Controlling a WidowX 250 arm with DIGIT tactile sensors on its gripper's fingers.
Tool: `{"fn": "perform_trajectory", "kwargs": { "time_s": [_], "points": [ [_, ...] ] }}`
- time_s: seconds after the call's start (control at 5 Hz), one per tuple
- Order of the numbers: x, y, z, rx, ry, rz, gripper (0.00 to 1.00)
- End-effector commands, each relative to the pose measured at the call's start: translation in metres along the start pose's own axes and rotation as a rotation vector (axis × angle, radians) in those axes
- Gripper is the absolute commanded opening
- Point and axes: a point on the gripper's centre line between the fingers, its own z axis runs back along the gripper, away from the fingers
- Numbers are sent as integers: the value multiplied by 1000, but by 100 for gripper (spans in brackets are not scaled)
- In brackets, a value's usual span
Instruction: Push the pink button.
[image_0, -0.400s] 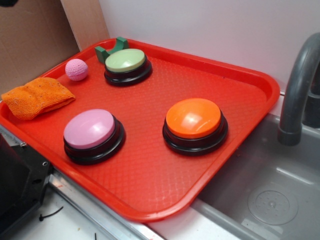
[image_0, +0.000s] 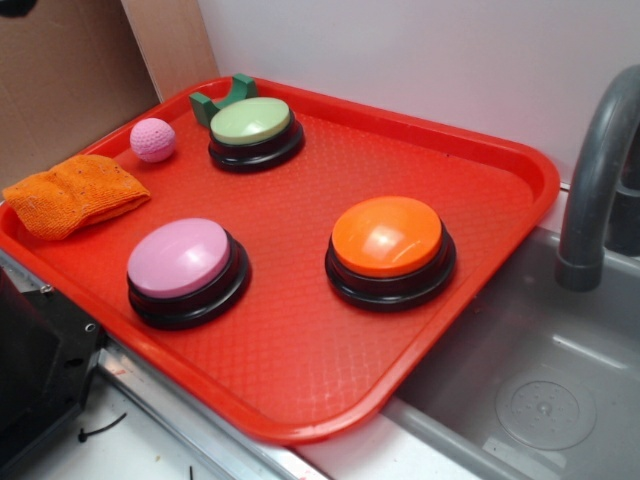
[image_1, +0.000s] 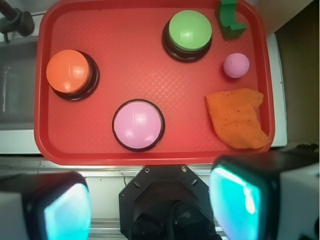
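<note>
Three buzzer buttons sit on the red tray (image_0: 480, 150) in the exterior view: the pink button (image_0: 180, 257) at the near left, an orange button (image_0: 388, 237) beside it, a green button (image_0: 251, 121) farther back. A green block (image_0: 215, 98) is half hidden behind that one. The faucet (image_0: 598, 170) is cut off at the right edge.

From the wrist view, the gripper (image_1: 152, 202) hangs well short of the tray, its blurred fingers (image_1: 67, 210) spread apart. The pink button (image_1: 138, 125) lies nearest, untouched, with an orange cloth (image_1: 237, 117) and a pink ball (image_1: 236, 65) off to the right.
</note>
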Motion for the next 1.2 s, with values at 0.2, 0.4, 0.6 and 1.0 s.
{"fn": "perform_trajectory", "kwargs": {
  "time_s": [0.2,0.4,0.6,1.0],
  "points": [
    [40,-25,-107,31,-55,-306,100],
    [44,-32,-130,-5,-55,-337,100],
    [49,-44,-151,-10,-8,-381,100],
    [39,-42,-176,10,100,-418,100]
  ]
}}
